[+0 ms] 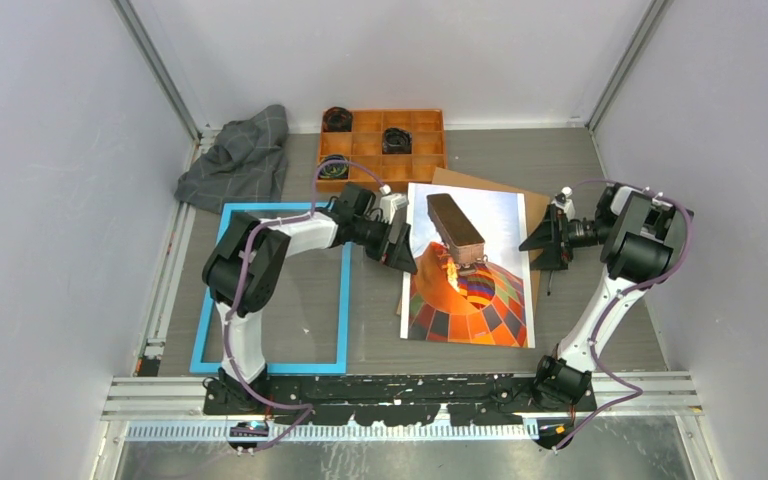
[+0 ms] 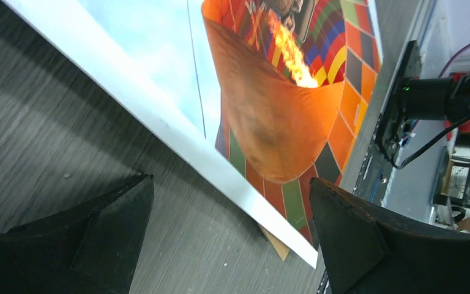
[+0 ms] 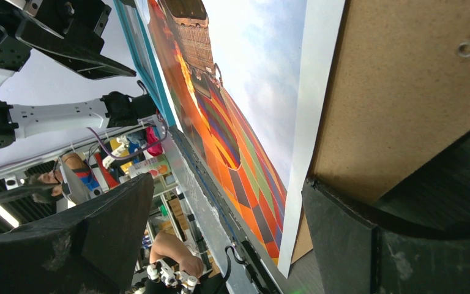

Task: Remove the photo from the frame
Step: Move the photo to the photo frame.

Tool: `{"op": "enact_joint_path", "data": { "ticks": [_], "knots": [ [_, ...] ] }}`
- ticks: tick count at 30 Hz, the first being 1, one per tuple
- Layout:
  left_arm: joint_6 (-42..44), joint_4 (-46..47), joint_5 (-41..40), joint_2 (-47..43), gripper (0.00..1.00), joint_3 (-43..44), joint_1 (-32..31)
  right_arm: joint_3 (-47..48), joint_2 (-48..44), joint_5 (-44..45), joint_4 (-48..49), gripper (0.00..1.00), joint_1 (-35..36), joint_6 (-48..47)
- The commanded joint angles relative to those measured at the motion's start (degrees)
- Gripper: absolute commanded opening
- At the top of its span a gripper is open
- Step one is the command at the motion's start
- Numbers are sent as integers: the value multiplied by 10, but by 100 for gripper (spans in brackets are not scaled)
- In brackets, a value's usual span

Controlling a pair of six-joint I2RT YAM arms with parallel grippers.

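The photo [image 1: 470, 275], an orange checkered hot-air balloon on pale sky, lies flat on the table on top of a brown backing board [image 1: 525, 200]. The frame [image 1: 345, 300], a bright blue border with nothing inside it, lies flat to the left, apart from the photo. My left gripper [image 1: 397, 250] is open at the photo's left edge. In the left wrist view its jaws [image 2: 231, 184] stand wide with the photo's [image 2: 269, 110] white margin between them, untouched. My right gripper [image 1: 538, 243] is open at the photo's right edge, its jaws [image 3: 227, 180] above the photo [image 3: 245, 110] and the board [image 3: 404, 92].
An orange compartment tray [image 1: 444, 150] with black rolled items [image 1: 397, 140] stands at the back centre. A crumpled grey cloth [image 1: 240, 160] lies at the back left. White walls close off the sides and back of the table.
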Motion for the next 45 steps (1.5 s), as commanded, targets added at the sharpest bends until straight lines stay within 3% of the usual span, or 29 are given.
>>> {"op": "enact_joint_path", "data": {
  "ticks": [1,16,32,36,45],
  "knots": [
    [-53,64,44,26,99,21,7,8,21,19,23,95,7,5],
    [-133,139,81,4,83,41,20,14,16,8,15,95,26,1],
    [-119,104,54,-47,80,47,21,12,14,7,15,95,29,-2],
    [-147,137,75,-34,79,41,21,13,14,7,16,95,30,-2],
    [-191,173,74,14,64,45,19,11,8,8,14,95,33,-3]
  ]
}}
